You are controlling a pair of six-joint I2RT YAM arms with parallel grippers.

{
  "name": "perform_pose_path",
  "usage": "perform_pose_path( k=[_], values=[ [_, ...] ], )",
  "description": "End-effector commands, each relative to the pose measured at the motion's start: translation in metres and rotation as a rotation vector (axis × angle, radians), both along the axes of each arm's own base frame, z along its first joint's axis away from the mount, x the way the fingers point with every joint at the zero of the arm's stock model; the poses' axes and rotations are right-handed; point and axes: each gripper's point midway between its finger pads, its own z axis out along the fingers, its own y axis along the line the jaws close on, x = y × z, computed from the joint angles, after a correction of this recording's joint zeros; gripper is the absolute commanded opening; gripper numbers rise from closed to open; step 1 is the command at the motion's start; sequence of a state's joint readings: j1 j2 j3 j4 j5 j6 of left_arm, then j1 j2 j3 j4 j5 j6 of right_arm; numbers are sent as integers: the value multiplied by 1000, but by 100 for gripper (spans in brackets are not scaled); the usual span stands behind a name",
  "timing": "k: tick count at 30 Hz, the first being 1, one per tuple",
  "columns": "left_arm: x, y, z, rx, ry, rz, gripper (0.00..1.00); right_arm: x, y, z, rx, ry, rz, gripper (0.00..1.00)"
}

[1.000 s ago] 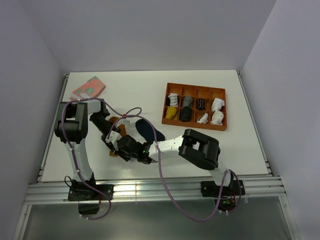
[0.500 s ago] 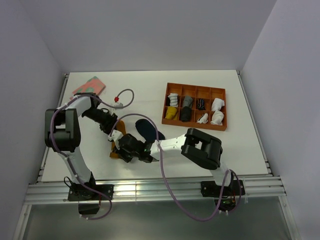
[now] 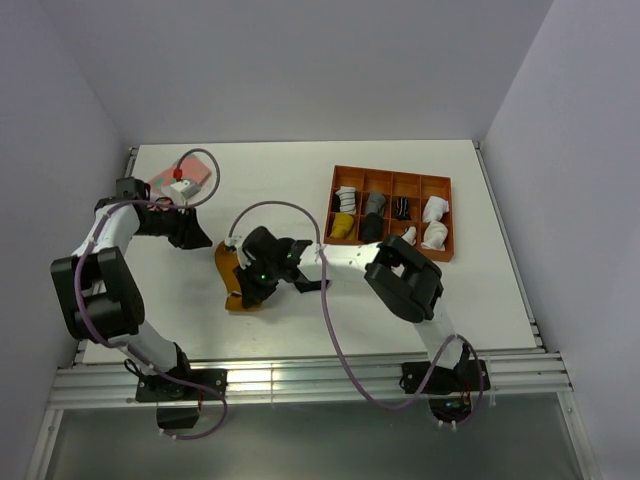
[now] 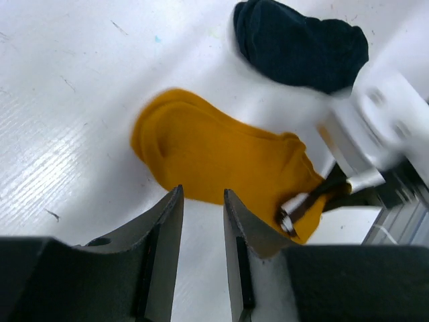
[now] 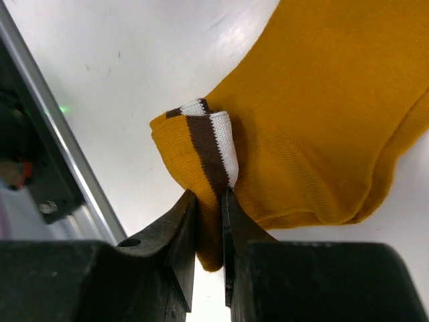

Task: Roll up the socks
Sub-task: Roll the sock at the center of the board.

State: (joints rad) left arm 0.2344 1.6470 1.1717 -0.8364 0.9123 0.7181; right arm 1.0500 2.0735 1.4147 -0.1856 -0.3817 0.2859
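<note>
The mustard-orange sock (image 4: 221, 161) lies flat on the white table, with its toe end towards my left gripper. My right gripper (image 5: 208, 198) is shut on its brown-and-white striped cuff (image 5: 213, 151), which is folded back over the sock's body. From above, that sock (image 3: 225, 262) shows beside my right gripper (image 3: 248, 288). The dark navy sock (image 4: 301, 43) lies just beyond it and is mostly covered by the right arm in the top view. My left gripper (image 4: 201, 201) is open and holds nothing. It hangs over bare table short of the mustard sock's edge, to the sock's left (image 3: 200, 238).
An orange compartment tray (image 3: 392, 172) with several rolled socks stands at the back right. A pink-and-green folded cloth (image 3: 160, 182) lies at the back left corner under the left arm's cable. The table's metal front rail (image 5: 60, 161) runs close to the right gripper.
My left gripper has opened, let go and drawn back to the left, away from the mustard sock. My right gripper has stayed almost in place, holding the striped cuff.
</note>
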Motion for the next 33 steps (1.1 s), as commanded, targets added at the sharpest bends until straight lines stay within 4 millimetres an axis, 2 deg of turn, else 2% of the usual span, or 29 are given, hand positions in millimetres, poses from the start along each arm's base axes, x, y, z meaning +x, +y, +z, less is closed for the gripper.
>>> perform_pose_path(
  k=[1, 2, 3, 4, 6, 7, 9, 10, 13, 15, 19, 20, 26, 33],
  values=[
    [-1, 0, 9, 14, -115, -29, 36, -11, -10, -2, -47, 251, 17, 5],
    [-9, -1, 7, 22, -114, -48, 37, -5, -6, 5, -27, 264, 20, 5],
    [-11, 0, 5, 42, -146, -77, 37, -7, -8, 5, -36, 309, 23, 6],
    [-14, 0, 3, 54, -156, -91, 38, 0, -4, 5, -27, 336, 24, 6],
    [-27, -2, -2, 82, -175, -162, 41, 3, -8, 6, -39, 391, 20, 6],
    [-31, -2, -3, 91, -185, -181, 46, 8, -6, 6, -34, 403, 16, 7],
    [-42, -4, -10, 107, -188, -235, 48, 7, -7, 7, -35, 455, 26, 7],
    [-50, -9, -15, 110, -180, -266, 50, 14, -7, 5, -38, 461, 12, 7],
    [-67, -24, -29, 156, -190, -352, 52, 18, -8, 1, -46, 502, -6, 7],
    [-71, -38, -34, 186, -220, -403, 53, 21, -8, 0, -47, 516, -16, 7],
    [-80, -48, -38, 224, -251, -434, 57, 20, -4, -2, -32, 553, -28, 7],
    [-83, -55, -38, 222, -257, -464, 58, 20, -4, -3, -32, 554, -29, 6],
    [-89, -64, -45, 235, -262, -501, 61, 20, -1, -8, -20, 580, -41, 6],
    [-108, -78, -57, 263, -238, -593, 63, 20, 1, -12, -18, 587, -49, 6]
  ],
)
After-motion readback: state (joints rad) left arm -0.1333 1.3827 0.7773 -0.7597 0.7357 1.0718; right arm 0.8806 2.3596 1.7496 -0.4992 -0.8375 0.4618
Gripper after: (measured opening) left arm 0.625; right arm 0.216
